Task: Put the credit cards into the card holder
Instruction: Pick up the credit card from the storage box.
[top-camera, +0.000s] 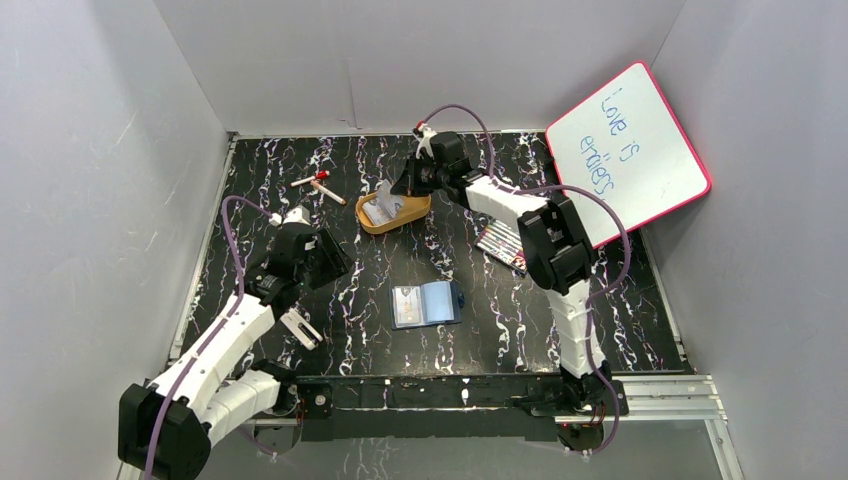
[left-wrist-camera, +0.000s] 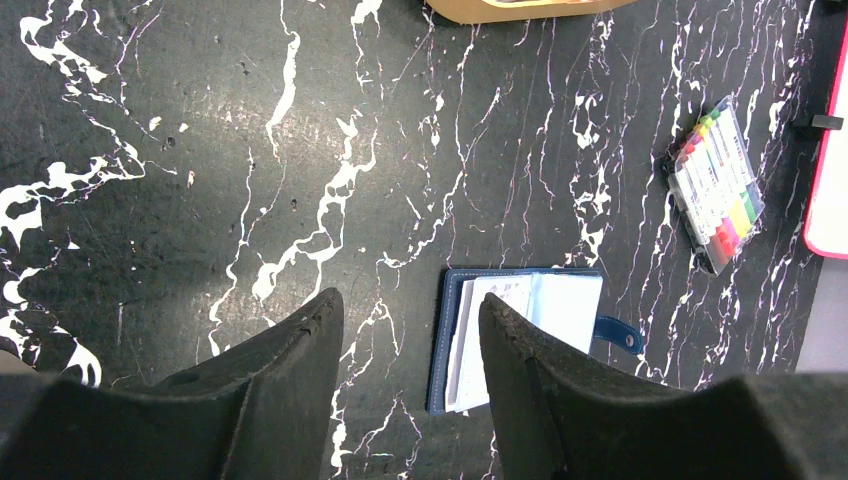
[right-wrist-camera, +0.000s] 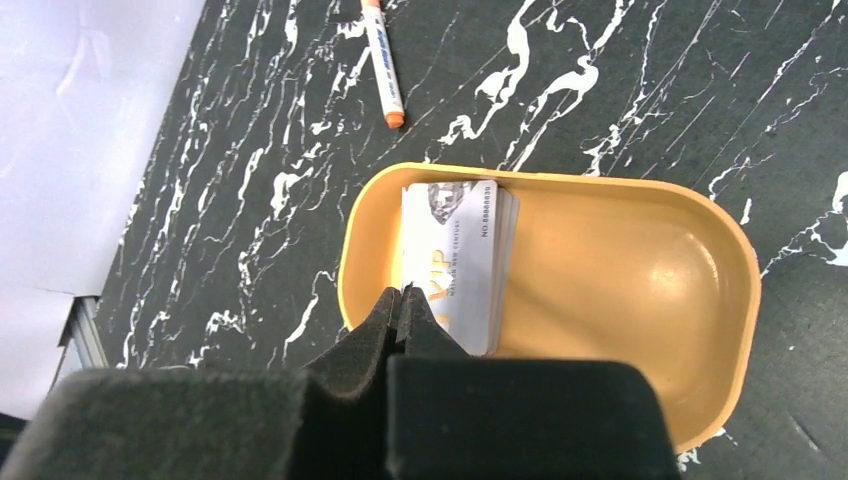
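The card holder (top-camera: 428, 304) lies open at mid-table, dark navy with pale blue slots and a card in its left side (top-camera: 406, 305). From the left wrist it shows as the card holder (left-wrist-camera: 575, 300), partly behind my right finger. My left gripper (left-wrist-camera: 410, 300) hangs open over bare table to its left (top-camera: 325, 258). A stack of pale credit cards (right-wrist-camera: 460, 260) lies in the orange tray (right-wrist-camera: 620, 270). My right gripper (right-wrist-camera: 405, 292) is shut at the tray's left end on the thin edge of one card, which stands tilted up (top-camera: 385, 192).
A striped pack of markers (top-camera: 500, 245) lies right of the tray (top-camera: 395, 215), also seen from the left wrist (left-wrist-camera: 718, 185). Loose pens (top-camera: 320, 185) lie at the back left; one orange-tipped pen (right-wrist-camera: 382, 60) is beyond the tray. A pink-framed whiteboard (top-camera: 628, 150) leans on the right wall.
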